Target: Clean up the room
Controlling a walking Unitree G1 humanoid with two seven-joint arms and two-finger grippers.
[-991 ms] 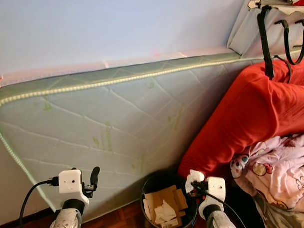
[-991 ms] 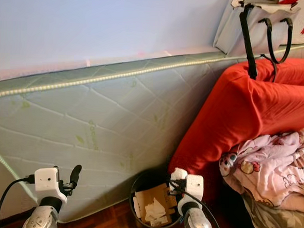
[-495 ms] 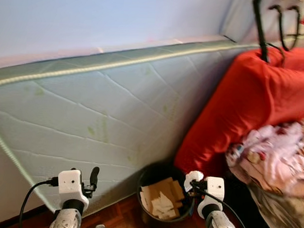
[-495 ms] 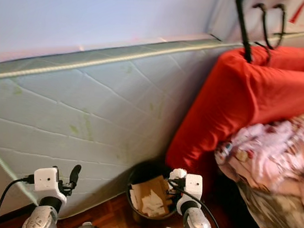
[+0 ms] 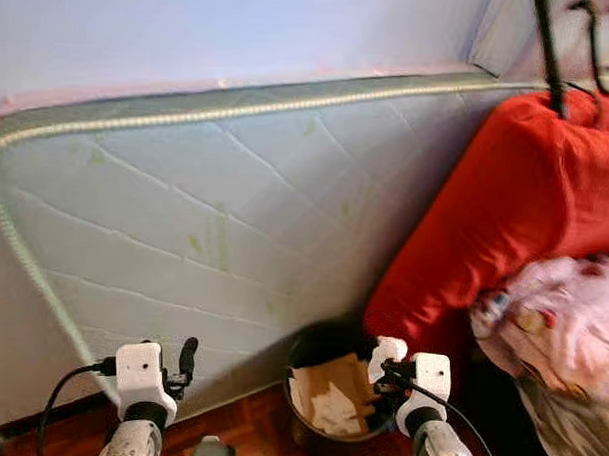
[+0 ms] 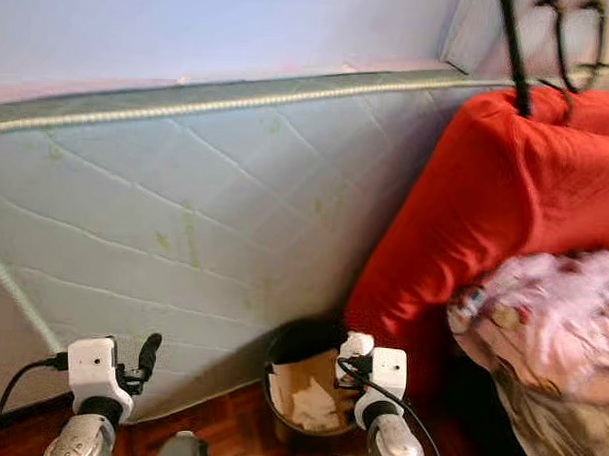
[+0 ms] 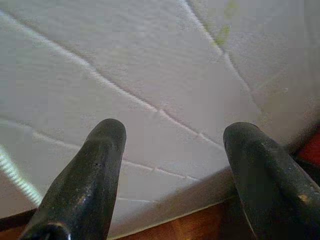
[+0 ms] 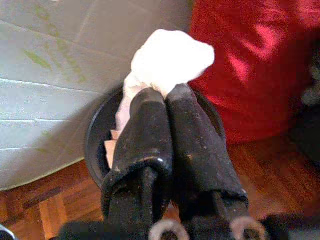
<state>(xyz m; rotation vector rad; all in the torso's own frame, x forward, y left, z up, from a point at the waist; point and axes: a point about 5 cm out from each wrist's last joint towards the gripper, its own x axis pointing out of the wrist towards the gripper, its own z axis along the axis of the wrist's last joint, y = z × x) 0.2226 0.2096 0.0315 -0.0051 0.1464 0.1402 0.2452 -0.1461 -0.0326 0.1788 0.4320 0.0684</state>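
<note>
Left eye view is mostly one big pale green quilted mattress (image 5: 215, 205) stood on edge against the far wall, taking up the whole left and middle. To the right there's a red cushion (image 5: 495, 205) with a pile of pink printed fabric (image 5: 562, 317) slumped in front of it. Down on the wood floor (image 5: 257, 431), tucked between mattress and cushion, sits a black bin (image 5: 320, 349) already holding torn cardboard and paper.

The right gripper (image 8: 167, 92) has its fingers pinched tight together on a crumpled white tissue (image 8: 170, 57), held near the bin's right rim, maybe just above it. The left gripper (image 7: 172, 137) is spread wide with nothing in it, pointed at the mattress.

My guess: it's at the drop-off step. Next it needs to push that wad a bit further left over the bin's mouth, then let go.

No brand or writing I can read anywhere, just faint green leafy prints on the mattress.
</note>
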